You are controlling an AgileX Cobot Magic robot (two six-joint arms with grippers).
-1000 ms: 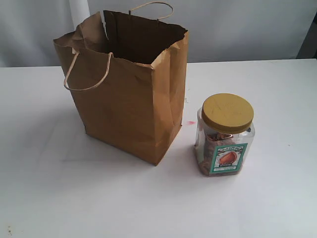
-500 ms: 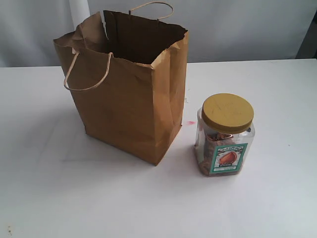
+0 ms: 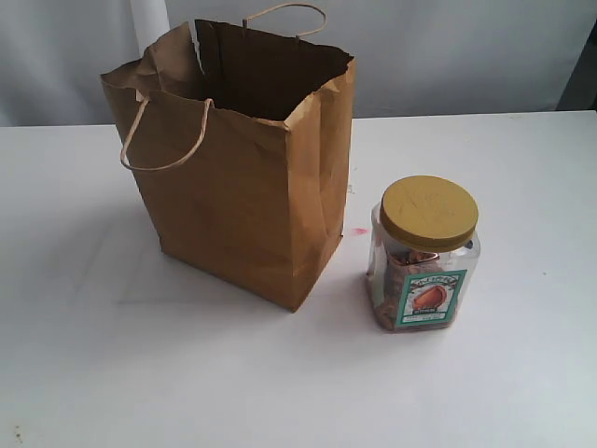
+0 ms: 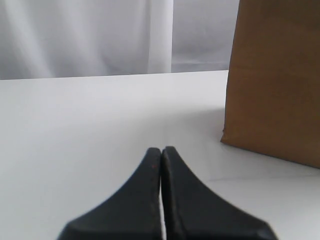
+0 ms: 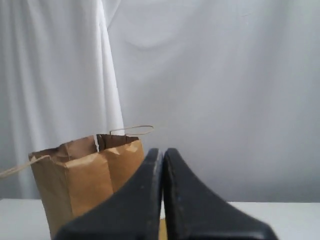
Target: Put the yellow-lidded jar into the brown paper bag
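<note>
Nothing's grabbed yet, so the step in hand is really the reach for the yellow-lidded jar [image 3: 424,257]; it's standing upright on the white table [image 3: 522,392], just beside the brown paper bag [image 3: 242,187] but not touching it. Neither arm shows in the exterior view; the right gripper [image 5: 161,151] has its fingers pressed together with nothing between them, and the left gripper [image 4: 161,150] is the same, fingers together, empty. Ahead of the right gripper you can see the bag's open top; I can't make out the jar from there. The left gripper sits low to the table, with the bag's side wall ahead of it and off to one side.

My take: use the right arm, since the jar is on its side; spread the fingers wide first. The body is squarish, so line them up on two flat faces under the lid [image 3: 428,211], not on corners. Lift clear of the bag's rim before crossing over, and mind the cord handles [image 3: 163,140], they could snag. The bag looks light, so the left gripper could steady it.
</note>
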